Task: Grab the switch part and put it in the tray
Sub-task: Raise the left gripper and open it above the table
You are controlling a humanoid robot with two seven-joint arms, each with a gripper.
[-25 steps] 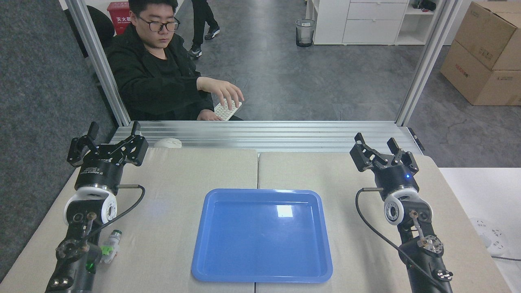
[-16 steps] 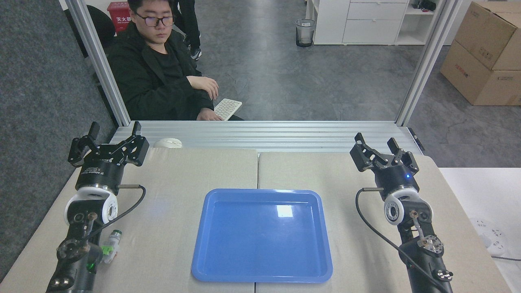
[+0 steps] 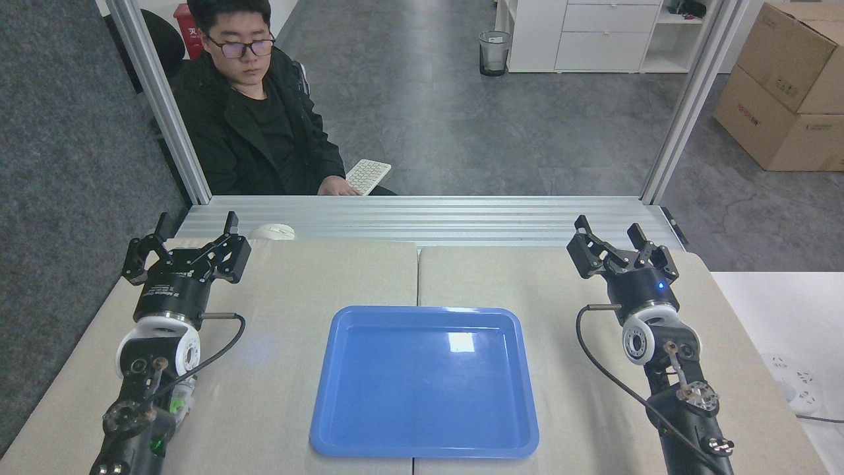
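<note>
Switch part [image 3: 179, 399] mostly hidden behind left arm's wrist; only a green-and-whitish sliver shows. Both arms cut off by bottom edge. Cardboard box [image 3: 788, 86] cropped at right edge; seated person [image 3: 254, 125] partly behind frame post

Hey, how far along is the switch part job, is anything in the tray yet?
Nothing looks done: the tray holds nothing. Nothing is in hand either; the left end effector and right end effector both hover open. The switch part lies on the table left of the tray, mostly hidden behind the left arm. Grasping, carrying and placing it all remain.
</note>
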